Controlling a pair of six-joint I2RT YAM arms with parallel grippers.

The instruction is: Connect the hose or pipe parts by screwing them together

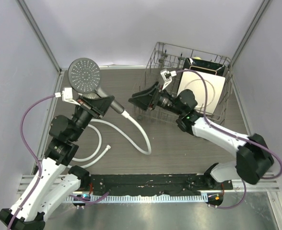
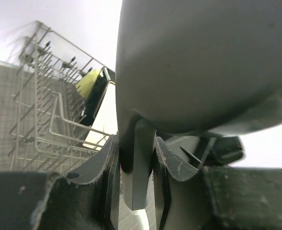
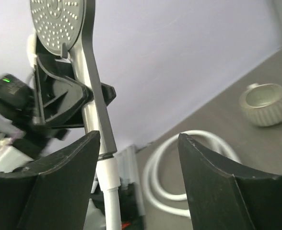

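Left gripper (image 1: 101, 102): jaws closed tight on the straight handle of the grey shower head (image 1: 85, 75), just below the round face. Left wrist view confirms this: both fingers (image 2: 164, 160) press the handle from either side, with the head's back filling the upper frame (image 2: 203, 62). The head is held off the table (image 1: 179, 143), perforated face turned up towards the overhead camera, handle sloping down to the right.

Right gripper (image 1: 137, 100): jaws spread wide, nothing between them. It sits just right of the handle's lower end, apart from it. In its wrist view the shower head (image 3: 59, 21) stands beyond the open fingers (image 3: 213, 177).

White hose (image 1: 143, 143): one end meets the foot of the handle; whether the thread is fully seated, cannot tell. The rest curls over the table in a loop, with the free end nut (image 1: 108, 147) lying near the left arm.

Surroundings: wire dish rack (image 1: 160, 52) at the far right, holding a white plate (image 1: 201, 86). A ribbed grey cup (image 3: 263, 103) sits on the table beyond the hose loop.
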